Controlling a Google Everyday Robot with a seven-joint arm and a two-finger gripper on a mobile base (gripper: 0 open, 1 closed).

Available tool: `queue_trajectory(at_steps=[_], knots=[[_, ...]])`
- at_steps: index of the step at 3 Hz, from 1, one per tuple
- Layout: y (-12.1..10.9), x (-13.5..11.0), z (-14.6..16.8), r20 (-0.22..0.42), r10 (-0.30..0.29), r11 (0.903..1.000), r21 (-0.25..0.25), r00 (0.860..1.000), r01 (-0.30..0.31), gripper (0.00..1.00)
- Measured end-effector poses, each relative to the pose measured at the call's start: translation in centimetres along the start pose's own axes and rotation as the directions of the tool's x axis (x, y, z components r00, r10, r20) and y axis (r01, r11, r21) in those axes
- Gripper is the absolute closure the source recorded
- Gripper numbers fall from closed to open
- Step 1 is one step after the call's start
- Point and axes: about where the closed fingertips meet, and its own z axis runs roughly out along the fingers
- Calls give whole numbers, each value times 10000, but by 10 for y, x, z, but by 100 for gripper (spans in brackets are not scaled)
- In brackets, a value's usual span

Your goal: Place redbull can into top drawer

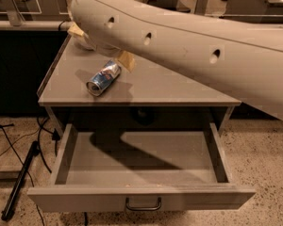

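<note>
The redbull can (103, 78) lies on its side on the worktop (179, 86), near the front-left edge. Its long axis runs diagonally, with one end facing you at front-left and the other pointing back-right. The gripper (125, 61) hangs just beside that far end, mostly hidden under the arm, so you cannot tell how wide the jaws stand. The top drawer (141, 197) is pulled open below.

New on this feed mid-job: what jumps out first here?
The big cream robot arm spans the top of the view, with its claw low over the grey cabinet top. The claw is right by the far end of the slim blue-and-silver redbull can, which lies on its side. Below, the wide grey top drawer stands pulled open.
</note>
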Motion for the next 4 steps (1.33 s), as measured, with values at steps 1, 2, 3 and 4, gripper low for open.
queue_trajectory(at_steps=[1, 2, 3, 4], knots=[[0, 0, 0, -2, -2, 10000, -3, 10000, 2, 0], [6, 3, 12, -303, -324, 9988, -376, 9990, 313, 0], [15, 6, 28, -568, -724, 9932, -953, 9958, 668, 0], [25, 8, 43, -659, -1000, 9829, -1614, 9928, 883, 0]])
